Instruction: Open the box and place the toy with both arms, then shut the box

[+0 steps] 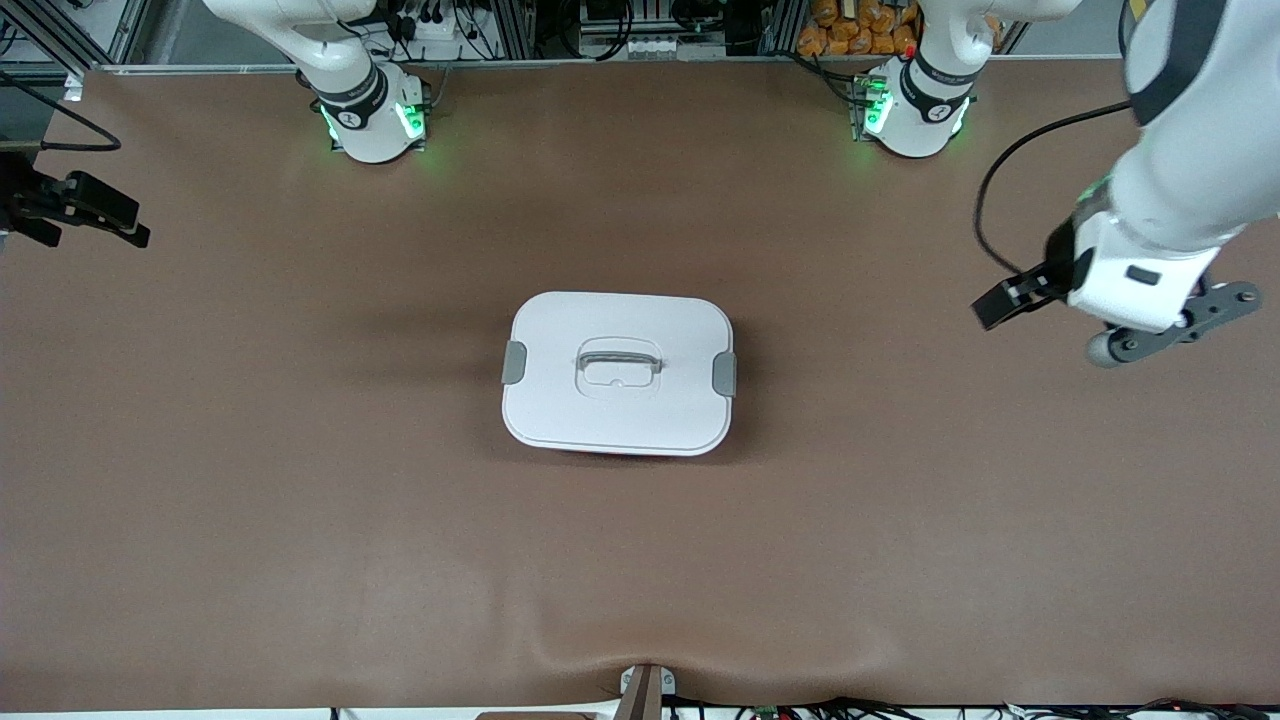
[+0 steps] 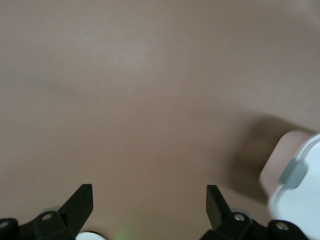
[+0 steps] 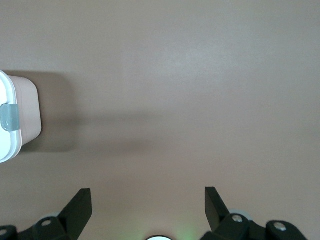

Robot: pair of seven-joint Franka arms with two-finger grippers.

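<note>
The box stands mid-table with its white lid on, the grey handle recessed in the top and a grey clip on each short side. The toy is out of view. My left gripper is open and empty over bare table toward the left arm's end; the box's corner shows in the left wrist view. In the front view its hand hangs well apart from the box. My right gripper is open and empty over bare table toward the right arm's end, with the box's pink wall in view.
The brown table mat covers the whole surface. The two arm bases with green lights stand along the table's edge farthest from the front camera. A black part of the right hand shows at the frame's edge. Cables and racks lie off the mat.
</note>
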